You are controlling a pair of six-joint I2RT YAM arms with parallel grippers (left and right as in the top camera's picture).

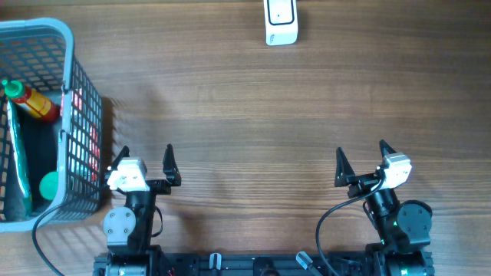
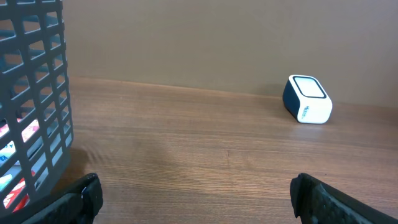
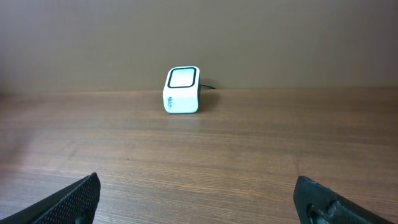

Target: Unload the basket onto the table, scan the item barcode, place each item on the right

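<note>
Grey plastic basket (image 1: 84, 130) stands at the left edge of the bench (image 1: 245, 115), and the goods to be scanned lie inside it.

- **Bearing:** The basket is just beside the left claw (image 1: 146, 153), on its outer side and slightly ahead. The right claw (image 1: 361, 149) is well apart from it, so in my judgement the pick falls to the left arm.
- **Item:** A red-and-yellow bottle (image 1: 29, 100) lies on its side. Its long axis runs slantwise across the basket, with the green cap toward the far left corner.
- **Scanner:** The white scanner (image 1: 281, 21) sits at the far edge of the bench, between the two arms and somewhat nearer the right.
- **Claws:** Both are spread fully apart, empty, and touching nothing.
- **Count:** One basket, one scanner, two claws and one bottle. There is also a long green item (image 1: 17, 161) and a round green item (image 1: 50, 184). Red packaging shows through the mesh, so the full tally cannot be told.
</note>
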